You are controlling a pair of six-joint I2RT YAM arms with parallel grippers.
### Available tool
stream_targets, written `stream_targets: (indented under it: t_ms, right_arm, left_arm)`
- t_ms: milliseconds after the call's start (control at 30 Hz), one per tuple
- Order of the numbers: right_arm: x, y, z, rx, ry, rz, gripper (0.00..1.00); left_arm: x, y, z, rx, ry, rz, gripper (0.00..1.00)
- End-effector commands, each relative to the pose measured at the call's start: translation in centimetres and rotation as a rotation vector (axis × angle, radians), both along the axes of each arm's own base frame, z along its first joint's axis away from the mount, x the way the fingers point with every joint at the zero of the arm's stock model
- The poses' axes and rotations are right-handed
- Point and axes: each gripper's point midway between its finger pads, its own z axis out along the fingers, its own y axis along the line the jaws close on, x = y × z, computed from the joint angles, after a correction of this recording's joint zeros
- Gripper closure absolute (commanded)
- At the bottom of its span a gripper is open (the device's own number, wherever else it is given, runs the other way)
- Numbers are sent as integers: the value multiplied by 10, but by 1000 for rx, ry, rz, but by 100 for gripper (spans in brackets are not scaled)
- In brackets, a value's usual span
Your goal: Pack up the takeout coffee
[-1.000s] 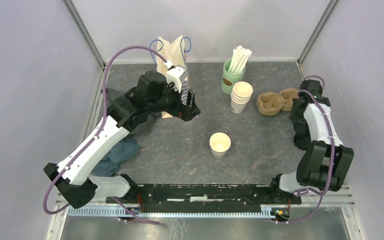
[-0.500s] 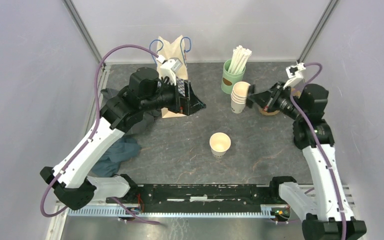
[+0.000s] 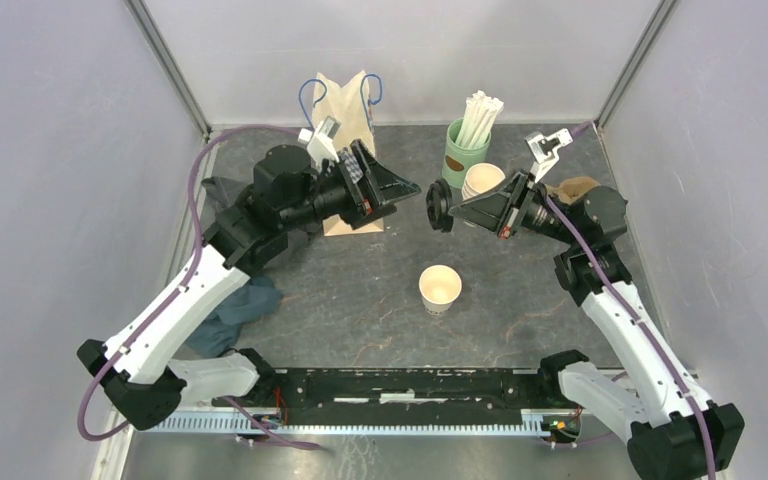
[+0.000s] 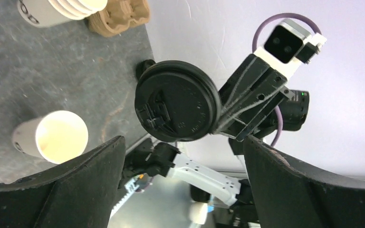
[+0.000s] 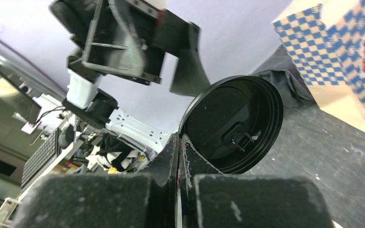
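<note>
My right gripper is shut on the rim of a round black lid and holds it upright in the air over the table's middle. The lid's underside shows near the middle of the right wrist view, pinched at my right gripper. My left gripper is open and empty, facing the lid from the left with a small gap. In the left wrist view the lid hangs just beyond my open left gripper. One open white paper cup stands alone below them. A stack of white cups stands behind the right gripper.
A green cup of white straws stands at the back. A brown pulp carrier is partly hidden behind my right arm. A paper bag with blue handles stands back left. A dark cloth lies under my left arm.
My right arm unfolded from the right side and swung to the middle, now showing the lid in its grip. My left gripper rose and turned right to face it.
</note>
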Motion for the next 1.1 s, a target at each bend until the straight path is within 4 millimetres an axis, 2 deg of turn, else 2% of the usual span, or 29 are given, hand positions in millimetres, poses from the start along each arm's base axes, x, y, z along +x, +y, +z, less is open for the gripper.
stream_targets:
  t_ms: [0, 100, 233, 400, 667, 800, 1067]
  right_arm:
    - [-26, 9, 38, 129, -147, 88, 100]
    - [-30, 16, 45, 144, -152, 115, 100]
    - [-33, 25, 50, 163, -136, 138, 100]
    - [-29, 30, 44, 150, -117, 133, 100]
    - [-30, 31, 46, 161, -116, 129, 100]
    - [-31, 33, 47, 167, -113, 136, 100]
    - [-29, 36, 45, 170, -109, 132, 100]
  left_arm:
    - [-7, -4, 22, -249, 124, 22, 0]
    - [-4, 0, 21, -275, 113, 49, 0]
    - [-3, -5, 25, -302, 76, 24, 0]
    - [-1, 3, 30, -299, 30, 61, 0]
    - [2, 8, 16, -258, 68, 106, 0]
    - [3, 2, 7, -235, 90, 83, 0]
    - [0, -7, 10, -243, 73, 27, 0]
